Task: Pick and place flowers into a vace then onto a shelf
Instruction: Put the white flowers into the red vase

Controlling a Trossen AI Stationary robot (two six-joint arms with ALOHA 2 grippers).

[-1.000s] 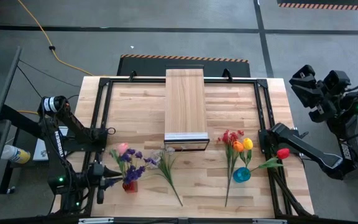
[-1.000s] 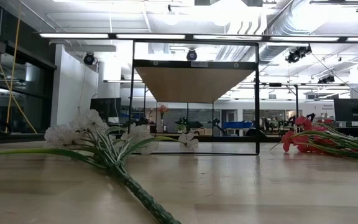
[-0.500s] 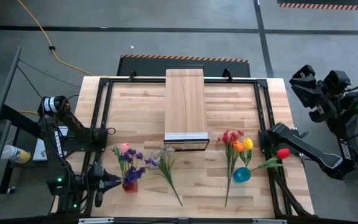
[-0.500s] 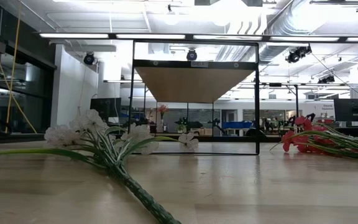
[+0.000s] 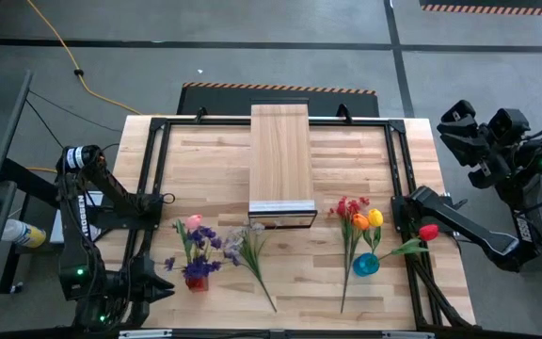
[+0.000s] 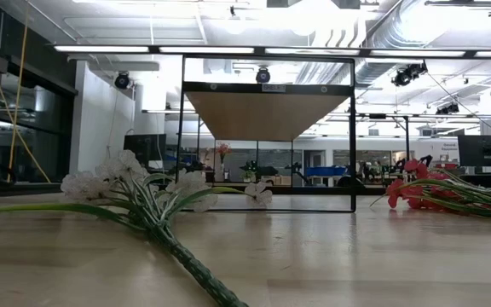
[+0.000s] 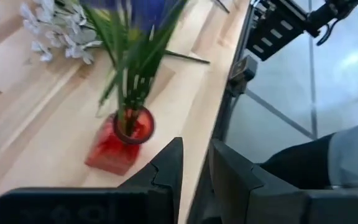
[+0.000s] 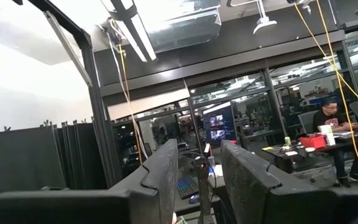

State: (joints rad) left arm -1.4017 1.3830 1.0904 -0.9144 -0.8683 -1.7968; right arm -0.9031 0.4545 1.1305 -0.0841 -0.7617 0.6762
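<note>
While your left gripper (image 7: 194, 171) sits over the desk's (image 5: 224, 160) left front part, its 2 fingers stand slightly spread with nothing between them, just beside the red vase (image 7: 118, 144). That vase stands upright near the desk's front left and holds purple sprays and a pink tulip (image 5: 194, 222). Right next to it, the white spray (image 5: 249, 247) lies flat on the desk, its stem running toward the front edge. Your shelf (image 5: 280, 158) stands at the middle of the desk's back half, with nothing on top. On the right, the red spray lies flat beside the blue vase (image 5: 366, 264), which holds the orange tulip and yellow tulip (image 5: 375, 217), while a red tulip (image 5: 428, 232) leans out toward the right arm. Your right gripper (image 8: 197, 177) is raised beside the desk, pointing into the room, fingers apart and empty.
</note>
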